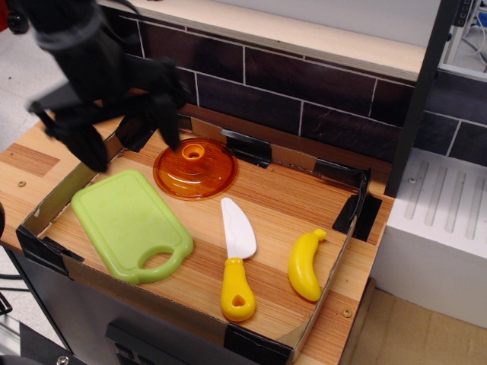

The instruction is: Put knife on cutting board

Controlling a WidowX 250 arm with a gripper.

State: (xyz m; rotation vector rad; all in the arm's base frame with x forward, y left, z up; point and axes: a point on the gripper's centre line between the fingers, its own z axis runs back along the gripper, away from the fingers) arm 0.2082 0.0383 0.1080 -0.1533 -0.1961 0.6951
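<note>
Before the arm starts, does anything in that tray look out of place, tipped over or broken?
Nothing stands out. The knife, cutting board, orange lid and banana all lie flat and apart inside the tray, and the gripper hangs open above the board's far end.

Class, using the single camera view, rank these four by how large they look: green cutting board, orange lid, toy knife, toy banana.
Largest to smallest:
1. Cutting board
2. Orange lid
3. Knife, longer than the lid is wide but much narrower
4. Banana

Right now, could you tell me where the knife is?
The knife lies flat in the tray, between the cutting board and the banana, below the orange lid.
</note>
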